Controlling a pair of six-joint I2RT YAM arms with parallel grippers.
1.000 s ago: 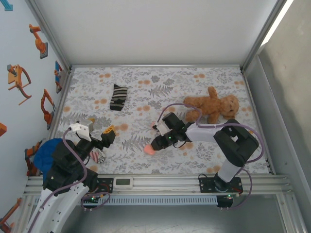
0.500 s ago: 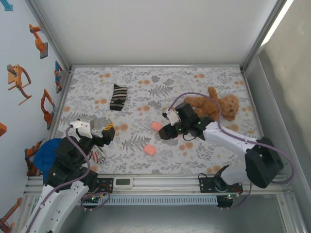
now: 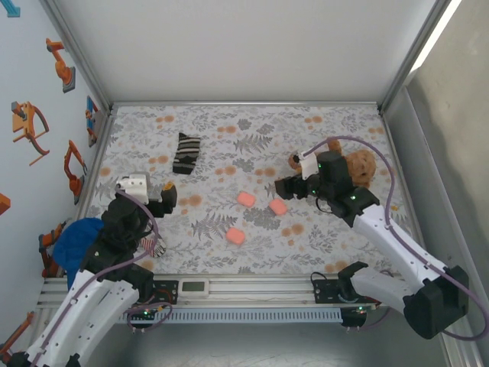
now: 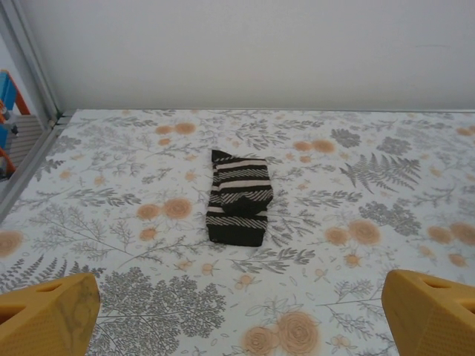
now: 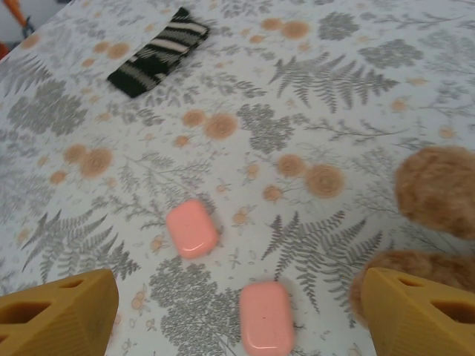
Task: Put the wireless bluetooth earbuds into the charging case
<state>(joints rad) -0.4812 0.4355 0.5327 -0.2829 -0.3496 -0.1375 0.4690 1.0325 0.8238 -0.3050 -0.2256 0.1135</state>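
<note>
The pink charging cases (image 3: 277, 207), lying at eight o'clock of the spread, empty right pincer (image 3: 283, 188), are judged light, hard and slippery, best pinched across flat sides.

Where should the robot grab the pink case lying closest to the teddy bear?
Probably grip the pink case across its two long sides, coming straight down from above. It lies flat on the cloth with bare space on each side, and its narrow width should fit between the right gripper's open fingers.
</note>
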